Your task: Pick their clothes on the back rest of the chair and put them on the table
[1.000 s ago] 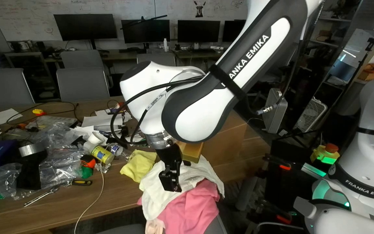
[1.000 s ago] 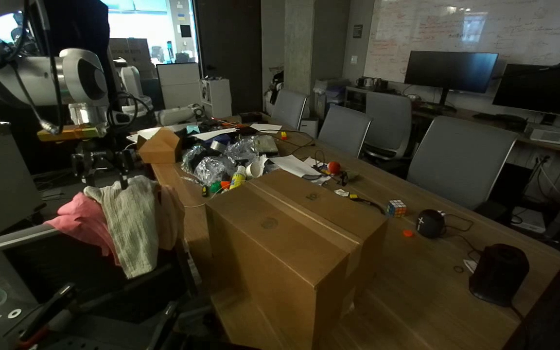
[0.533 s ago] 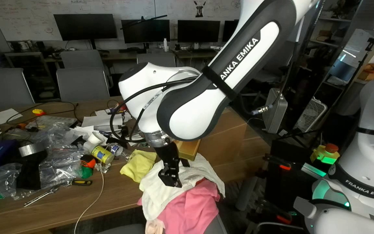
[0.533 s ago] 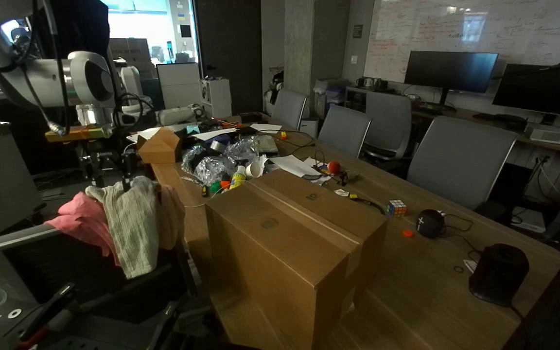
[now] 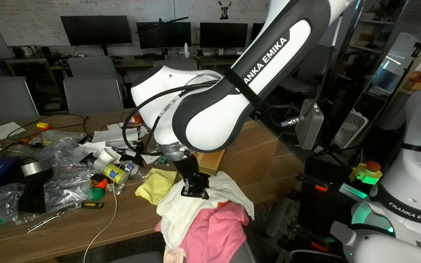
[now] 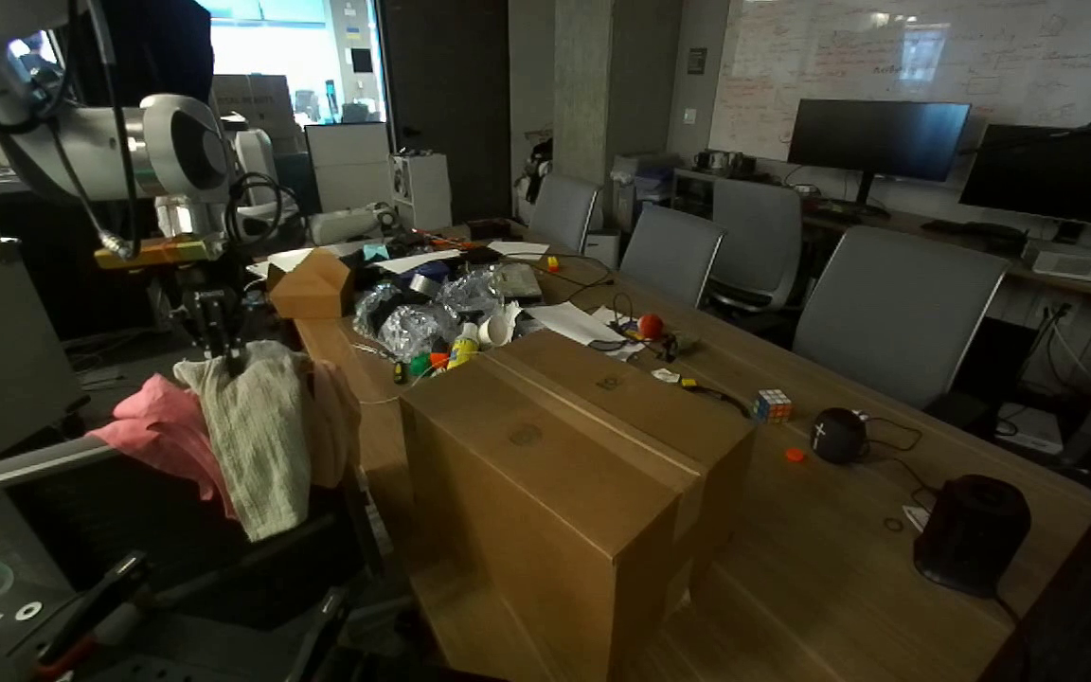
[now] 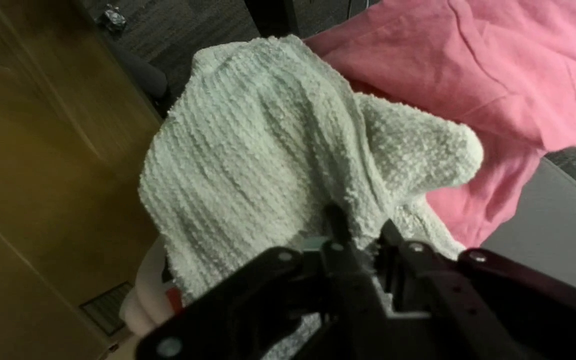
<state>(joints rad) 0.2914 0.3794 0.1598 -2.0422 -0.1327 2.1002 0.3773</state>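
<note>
The clothes hang over the chair's back rest [image 7: 558, 230], beside the table [image 5: 130, 223]. A white knitted cloth [image 7: 248, 165] lies on top in all three views. A pink cloth [image 5: 214, 233] hangs next to it, and a peach piece [image 5: 174, 254] shows low down at its edge. My gripper [image 7: 364, 227] points down into the white cloth, its fingers [image 7: 337, 222] close together with a fold pinched between them. In both exterior views the gripper [image 5: 195, 193] stands over the upper part of this cloth, and its tips are partly sunk in the fabric.
A large cardboard box [image 6: 555, 455] stands on the table close to the chair. A yellow cloth [image 5: 155, 186], a yellow canister [image 5: 115, 173], plastic wrap [image 5: 68, 175] and a screwdriver [image 5: 91, 205] lie on the tabletop. A yellow block [image 5: 210, 162] is fixed to the wrist.
My gripper's fingers have come together from wide apart, onto the white cloth. The arm has shifted slightly, leftward in one exterior view and rightward in another. The white cloth has moved a little.
</note>
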